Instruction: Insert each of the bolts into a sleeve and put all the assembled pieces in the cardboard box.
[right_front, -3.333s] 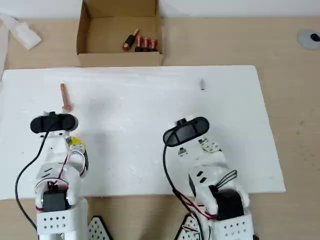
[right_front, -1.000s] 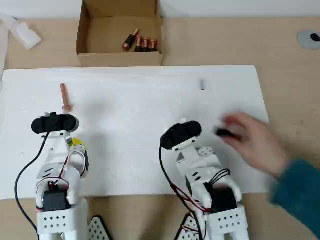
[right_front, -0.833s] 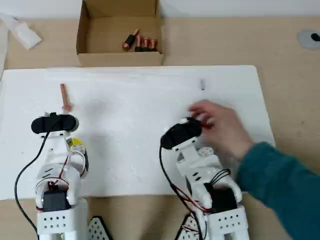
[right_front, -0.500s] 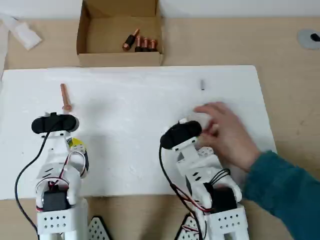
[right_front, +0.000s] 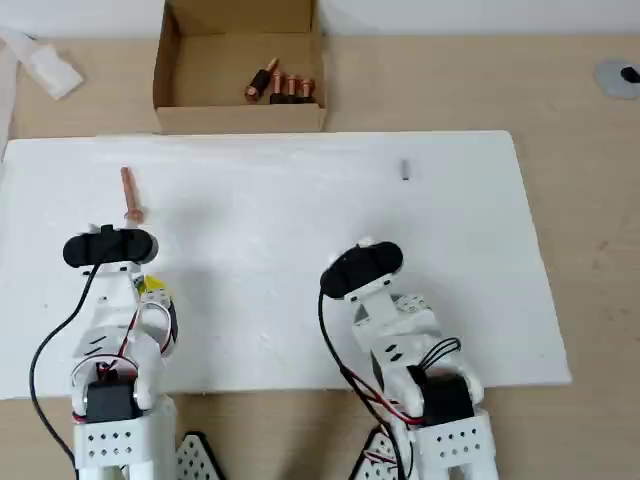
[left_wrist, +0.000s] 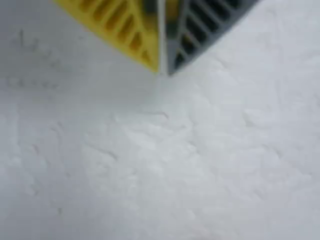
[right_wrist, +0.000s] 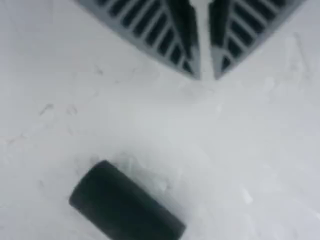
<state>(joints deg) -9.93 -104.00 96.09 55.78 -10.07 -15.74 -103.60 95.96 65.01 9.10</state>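
Observation:
A copper bolt (right_front: 128, 193) lies on the white foam sheet (right_front: 300, 220), just beyond the left arm (right_front: 108, 247). My left gripper (left_wrist: 162, 70) is shut with nothing in it, its yellow and grey fingers meeting just above the sheet. A black sleeve (right_wrist: 125, 207) lies on its side on the sheet, a short way ahead of my right gripper (right_wrist: 204, 75). That gripper is shut to a narrow slit and holds nothing. In the high view the right arm (right_front: 362, 268) covers the sleeve. The cardboard box (right_front: 240, 118) at the far edge holds several assembled pieces (right_front: 282, 85).
A small grey mark (right_front: 405, 170) sits on the sheet beyond the right arm. A white packet (right_front: 45, 62) lies at the far left of the wooden table, and a grey disc (right_front: 617, 78) at the far right.
A person's hand came in from the right, reached beside the right arm's wrist, then withdrew out of view. The right arm's head has shifted slightly left. The left arm and the bolt stayed still.

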